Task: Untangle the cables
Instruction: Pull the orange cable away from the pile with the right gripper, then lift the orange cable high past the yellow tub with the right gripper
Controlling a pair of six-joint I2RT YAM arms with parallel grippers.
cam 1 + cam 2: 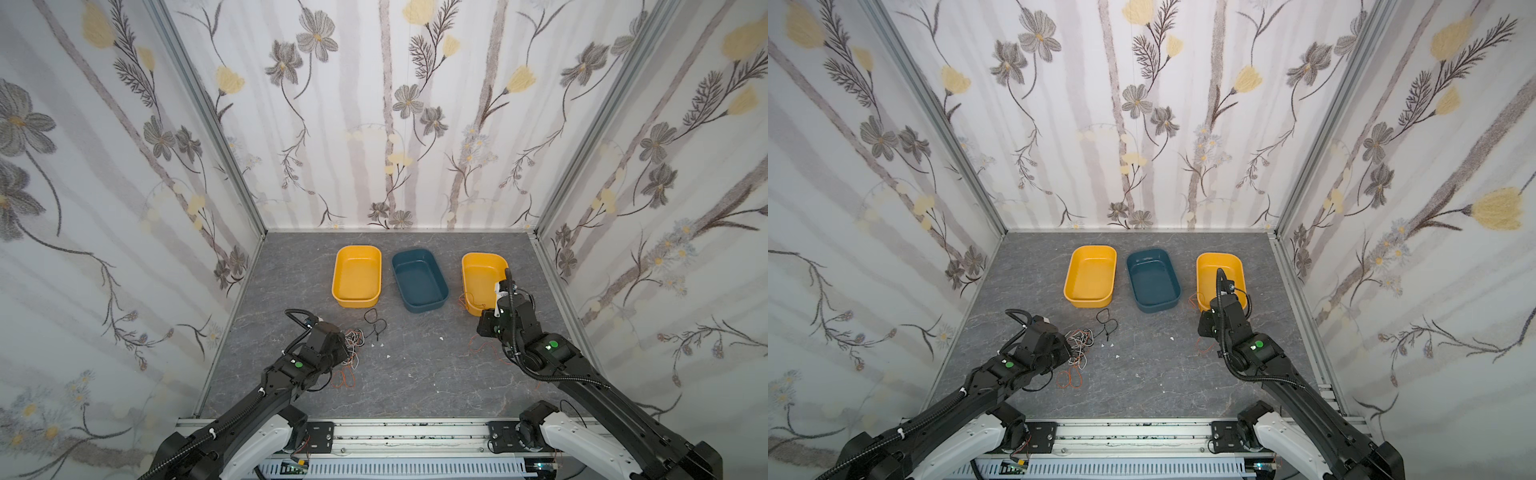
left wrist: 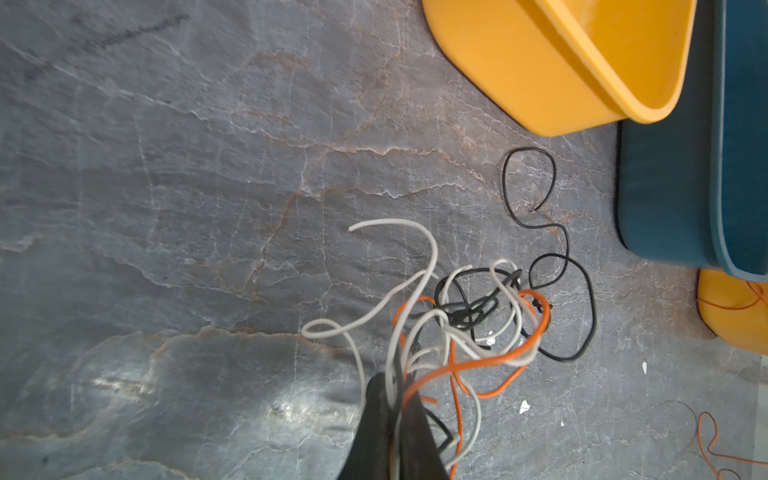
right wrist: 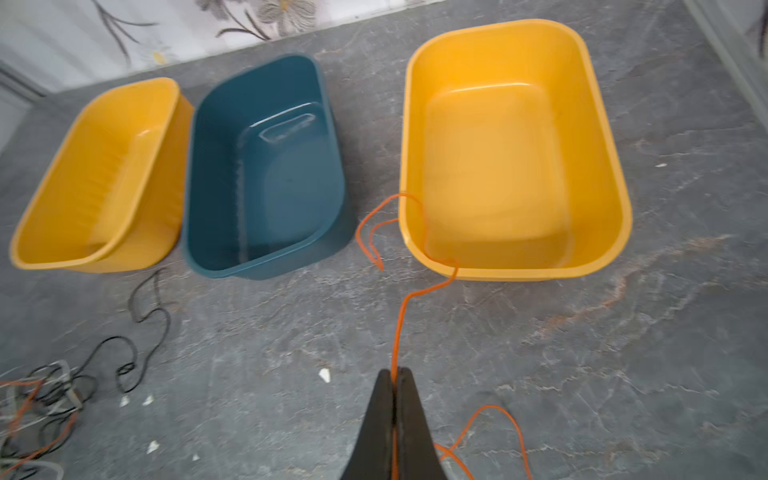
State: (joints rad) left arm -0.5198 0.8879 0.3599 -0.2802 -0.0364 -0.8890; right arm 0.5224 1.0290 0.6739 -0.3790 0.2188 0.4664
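On veined tabletop [image 2: 166, 208], left jaws pinching tangled cables [image 2: 469, 309], right jaws pinching orange cable [image 3: 398, 328].

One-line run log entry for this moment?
left hand: shut on tangle | right hand: shut on orange cable | orange cable: crosses corner of right yellow bin | blue bin: empty

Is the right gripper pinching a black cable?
No, the right gripper is shut on an orange cable that runs over the near rim of the yellow bin.
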